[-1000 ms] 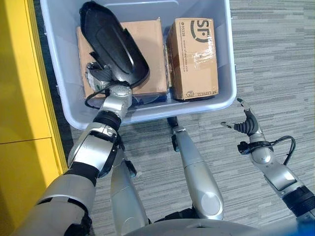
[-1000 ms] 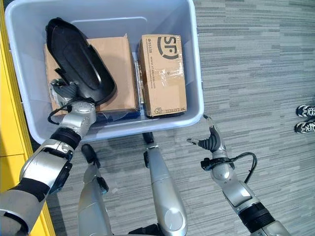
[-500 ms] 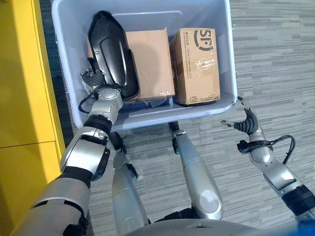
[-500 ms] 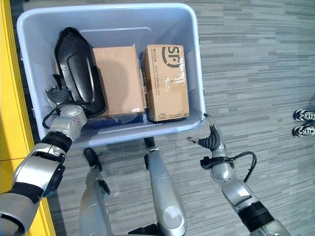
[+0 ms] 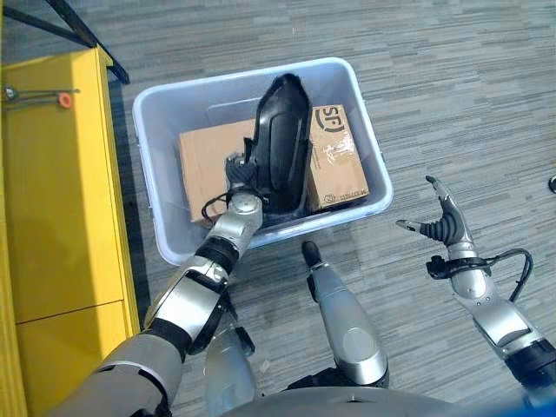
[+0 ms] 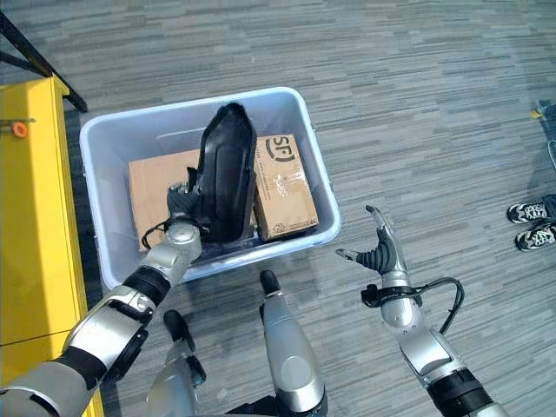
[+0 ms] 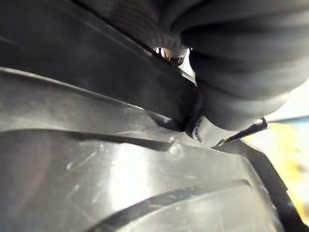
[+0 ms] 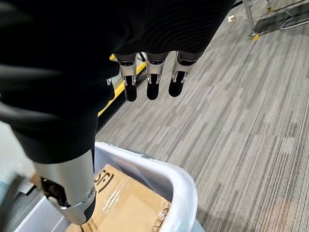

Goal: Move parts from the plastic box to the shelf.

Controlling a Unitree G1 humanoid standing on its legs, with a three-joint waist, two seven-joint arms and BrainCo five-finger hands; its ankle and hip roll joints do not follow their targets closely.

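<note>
Yellow shelf unit point(image 5: 61, 200): far left, nothing placed on it that I can see. Plastic box point(image 5: 156, 221): two cardboard boxes point(image 5: 213, 161) inside. Black moulded part point(image 5: 282, 143): upright above the box, gripped at its lower edge by the left hand point(image 5: 236, 172). Right hand point(image 5: 441, 224): fingers relaxed, empty. Judgement: early stage; carry to shelf outstanding.

Dark print on the smaller cardboard box point(image 5: 336, 156) — only the large "SF" legibly readable.
</note>
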